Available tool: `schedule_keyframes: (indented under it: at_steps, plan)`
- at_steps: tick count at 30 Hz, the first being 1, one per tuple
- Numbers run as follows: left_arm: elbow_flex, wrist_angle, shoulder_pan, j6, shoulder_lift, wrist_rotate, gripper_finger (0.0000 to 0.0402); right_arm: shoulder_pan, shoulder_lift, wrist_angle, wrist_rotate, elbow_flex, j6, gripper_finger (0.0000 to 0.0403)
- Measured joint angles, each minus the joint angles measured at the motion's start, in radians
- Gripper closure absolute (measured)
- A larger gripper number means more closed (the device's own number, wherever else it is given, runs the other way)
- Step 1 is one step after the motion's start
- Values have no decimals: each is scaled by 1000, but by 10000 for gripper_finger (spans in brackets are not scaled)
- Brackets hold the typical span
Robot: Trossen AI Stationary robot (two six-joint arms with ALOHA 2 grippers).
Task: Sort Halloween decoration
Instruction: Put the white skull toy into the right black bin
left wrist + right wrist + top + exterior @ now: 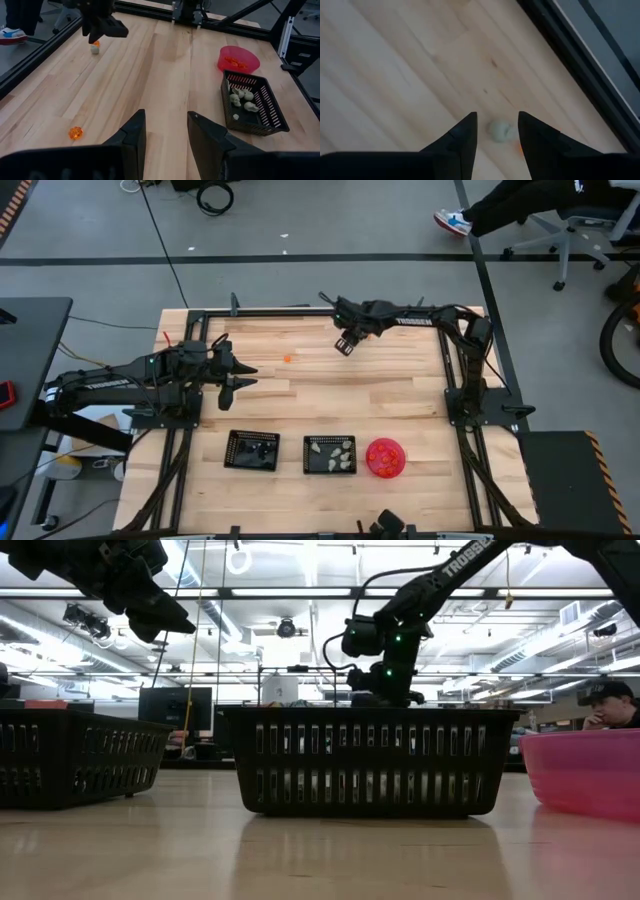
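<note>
A pale round trinket (500,131) lies on the wooden table near its far edge, with a small orange trinket (519,147) right beside it. My right gripper (497,116) hovers open just above them, slanting downward, its fingers either side of the pale one without touching it. The left wrist view shows the same pair of trinkets (95,48) below my right gripper (102,27). Another orange trinket (288,358) lies alone at mid-table, also seen as an orange bead (75,132). My left gripper (247,376) waits open at the table's left.
Along the near side stand a black mesh tray with dark pieces (252,450), a black mesh tray with pale trinkets (330,454) and a pink bowl with orange ones (386,458). A black frame rail (580,60) runs along the far edge, close to my right gripper.
</note>
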Motion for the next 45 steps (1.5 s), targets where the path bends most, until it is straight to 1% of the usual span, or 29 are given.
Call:
schedule_keyframes:
  at_steps: [8,14,25,33,36,40,45]
  plan:
    - [0,0,0,0,0,0,285,-46,0,4,-10,-5,51,256]
    - [0,2,0,0,0,0,285,-73,0,83,-36,-80,73,256]
    - [0,2,0,0,0,0,285,-81,0,238,-52,-203,78,256]
    - [0,2,0,0,0,0,285,-79,0,219,-64,-219,96,256]
    - [0,2,0,0,0,0,285,-70,-5,213,-65,-219,74,256]
    - [0,1,0,0,0,0,285,-59,-28,184,-47,-219,64,256]
    - [0,1,0,0,0,0,285,-59,-63,117,-19,-219,94,256]
